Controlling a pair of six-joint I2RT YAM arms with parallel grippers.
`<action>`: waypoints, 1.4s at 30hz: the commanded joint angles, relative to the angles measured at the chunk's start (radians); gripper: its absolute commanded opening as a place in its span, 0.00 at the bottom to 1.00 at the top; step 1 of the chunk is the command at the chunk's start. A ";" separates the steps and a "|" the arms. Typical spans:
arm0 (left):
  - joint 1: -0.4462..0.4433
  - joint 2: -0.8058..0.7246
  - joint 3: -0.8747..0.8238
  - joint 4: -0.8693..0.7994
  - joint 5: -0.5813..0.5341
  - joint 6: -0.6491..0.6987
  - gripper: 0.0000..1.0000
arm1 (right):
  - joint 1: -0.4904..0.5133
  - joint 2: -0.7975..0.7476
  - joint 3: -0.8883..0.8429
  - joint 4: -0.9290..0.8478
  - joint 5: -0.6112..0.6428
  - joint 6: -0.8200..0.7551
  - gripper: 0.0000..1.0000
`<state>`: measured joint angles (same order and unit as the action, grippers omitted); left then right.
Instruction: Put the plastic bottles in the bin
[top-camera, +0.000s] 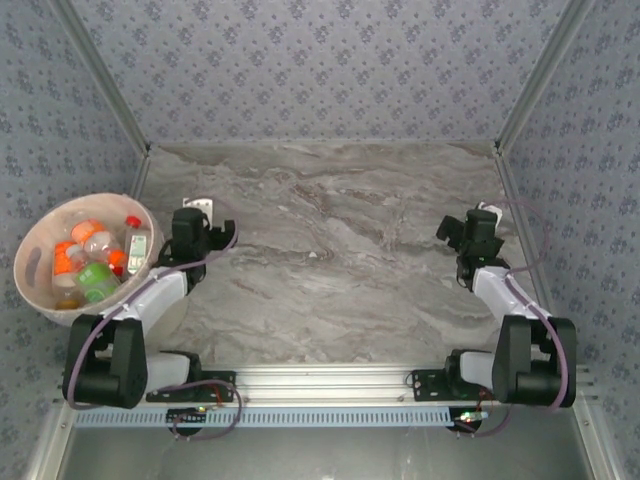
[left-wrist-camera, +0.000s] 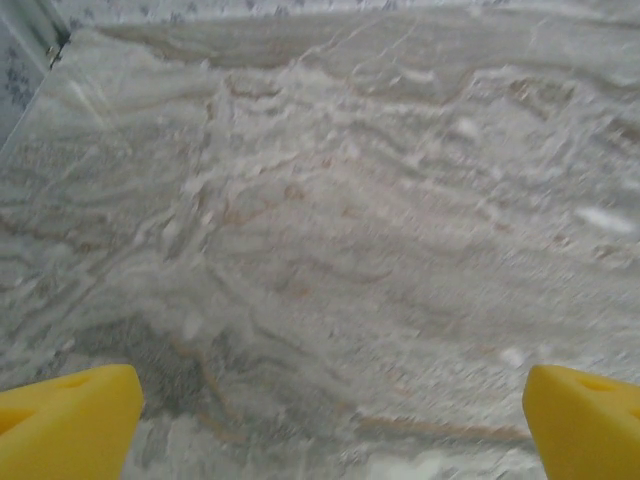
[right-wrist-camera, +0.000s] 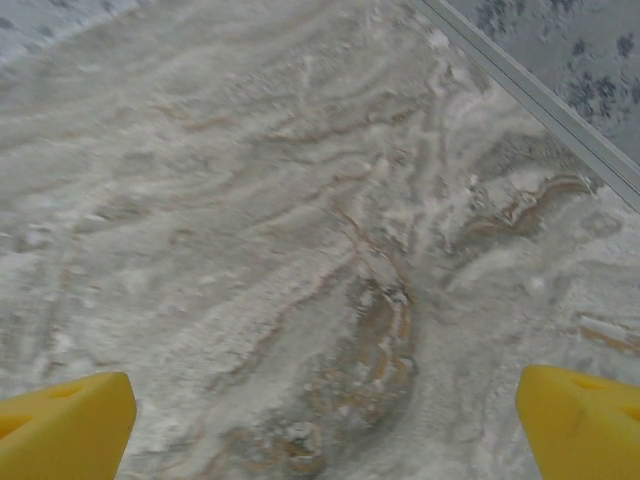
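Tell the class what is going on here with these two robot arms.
Nothing is being handled right now. The small clear plastic bottles, with orange, red and green caps or labels, lie inside the large round pale pink plastic bin on the left. The left gripper and right gripper hang open above the grey marbled table, holding nothing.

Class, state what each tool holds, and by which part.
Nothing. The left tool and right tool both stand open above the table; the plastic bottles lie in the bin.

Pale pink round bin (top-camera: 28, 252) sits upright way over at 9 o'clock, plastic bottles (top-camera: 95, 262) jumbled inside, with orange, green and red bits showing.
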<state>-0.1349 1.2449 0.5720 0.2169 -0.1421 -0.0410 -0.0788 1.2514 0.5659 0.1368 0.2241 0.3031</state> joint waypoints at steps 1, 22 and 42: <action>0.065 0.025 -0.037 0.131 0.059 0.019 0.98 | -0.026 0.035 -0.032 0.133 -0.014 -0.058 1.00; 0.124 0.288 -0.178 0.631 -0.066 -0.009 0.98 | -0.001 0.146 -0.222 0.658 -0.170 -0.230 1.00; 0.126 0.287 -0.180 0.634 -0.074 -0.016 0.98 | 0.057 0.291 -0.204 0.762 -0.130 -0.279 1.00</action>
<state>-0.0067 1.5337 0.3977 0.8124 -0.2031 -0.0460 -0.0254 1.5501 0.3653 0.9081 0.0719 0.0364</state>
